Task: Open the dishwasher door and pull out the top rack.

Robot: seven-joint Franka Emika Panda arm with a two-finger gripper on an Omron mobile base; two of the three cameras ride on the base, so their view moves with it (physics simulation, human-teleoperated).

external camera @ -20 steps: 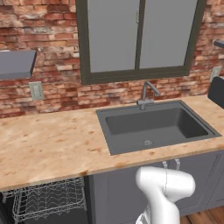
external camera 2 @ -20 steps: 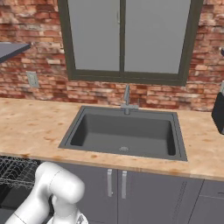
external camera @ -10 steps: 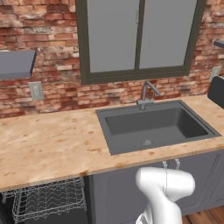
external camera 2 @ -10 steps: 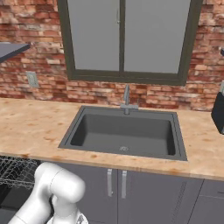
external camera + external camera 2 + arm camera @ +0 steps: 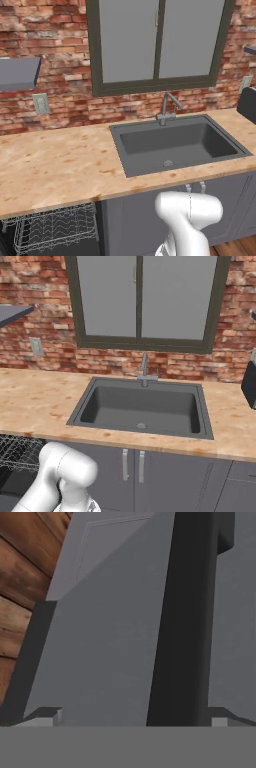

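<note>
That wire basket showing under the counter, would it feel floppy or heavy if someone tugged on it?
The top rack is probably stiff rather than floppy: its thin wires form a welded-looking grid with upright tines. It likely feels light for its width, since it is mostly open mesh and looks empty. Pushed or pulled, it would probably slide straight rather than tip, as it sits level under the counter.

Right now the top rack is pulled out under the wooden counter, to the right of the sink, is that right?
Not quite. The top rack is still pushed in under the wooden counter, and to the left of the sink, not the right. The left base view shows it.
</note>
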